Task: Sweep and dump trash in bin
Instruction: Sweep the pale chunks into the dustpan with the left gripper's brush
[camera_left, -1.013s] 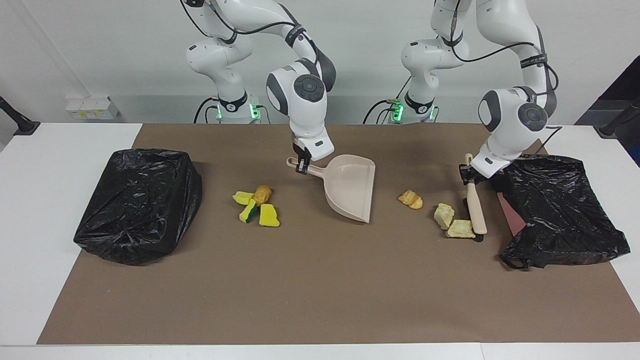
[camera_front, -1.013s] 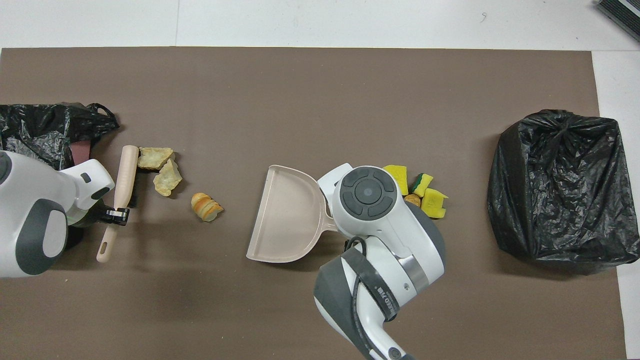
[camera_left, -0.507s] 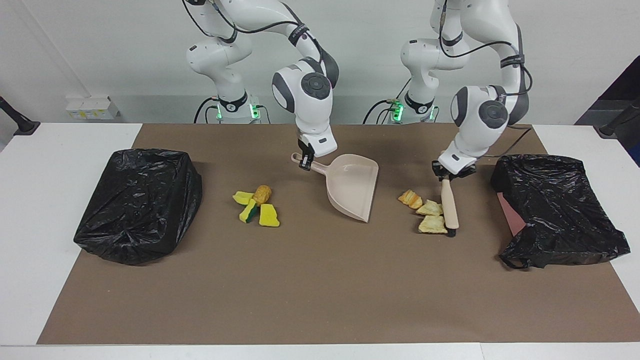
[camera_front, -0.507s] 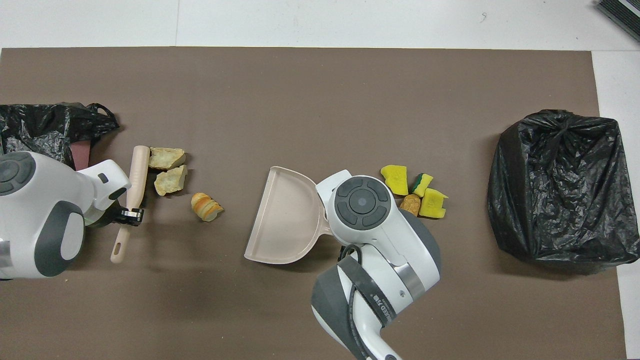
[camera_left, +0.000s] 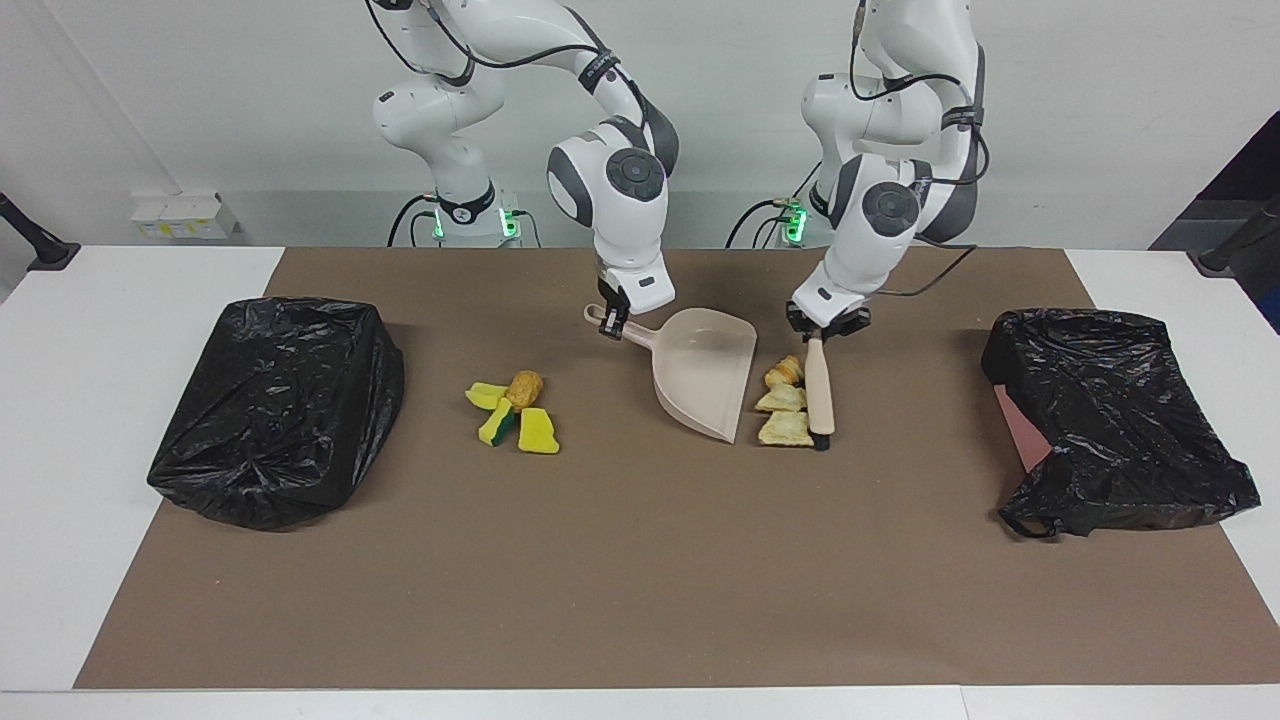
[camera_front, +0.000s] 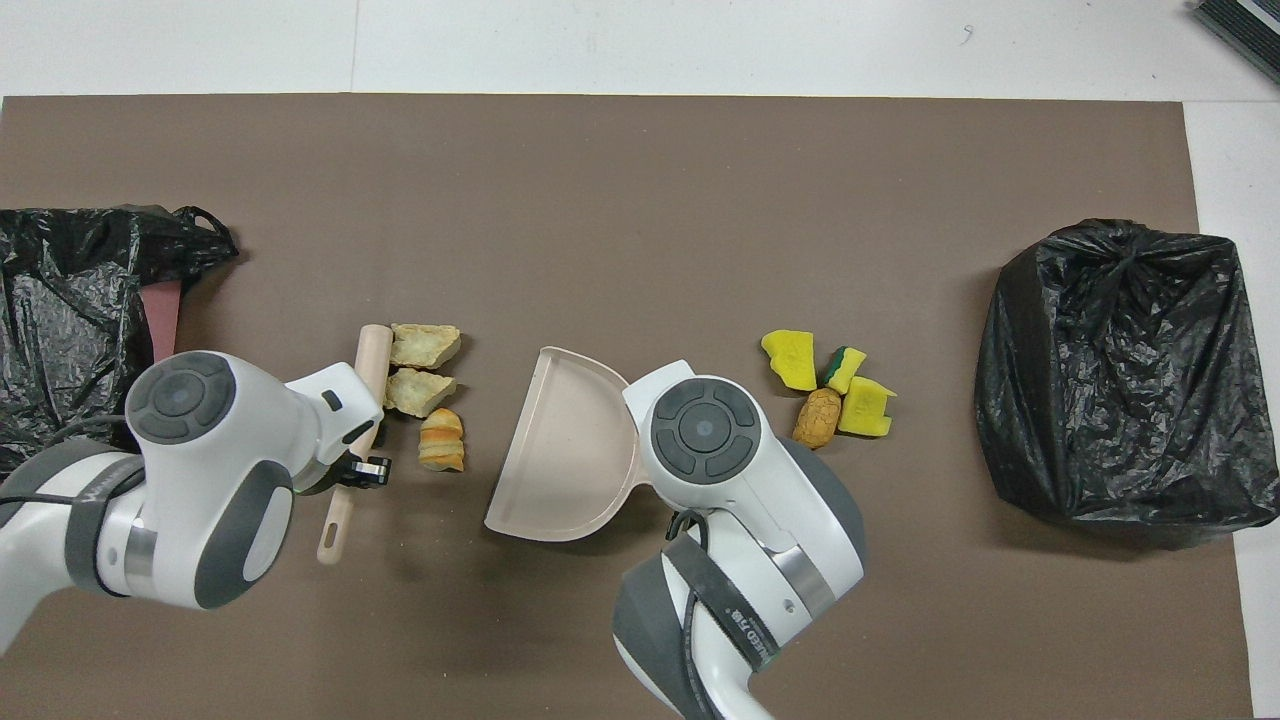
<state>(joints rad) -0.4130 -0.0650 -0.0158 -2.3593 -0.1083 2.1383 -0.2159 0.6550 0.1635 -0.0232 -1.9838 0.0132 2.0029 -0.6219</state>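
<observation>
Facing view: left hand (camera_left: 826, 331) grips brush (camera_left: 819, 392) (closed).

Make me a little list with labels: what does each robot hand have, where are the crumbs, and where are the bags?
left gripper: shut on the brush handle
right gripper: shut on the dustpan handle
bread chunks: three, lined up against the brush, just beside the dustpan's open edge
sponge pieces: yellow heap with a brown lump, untouched, toward the right arm's end
closed black bag: right arm's end of the table
open black bag: left arm's end
mat: brown, under everything
</observation>
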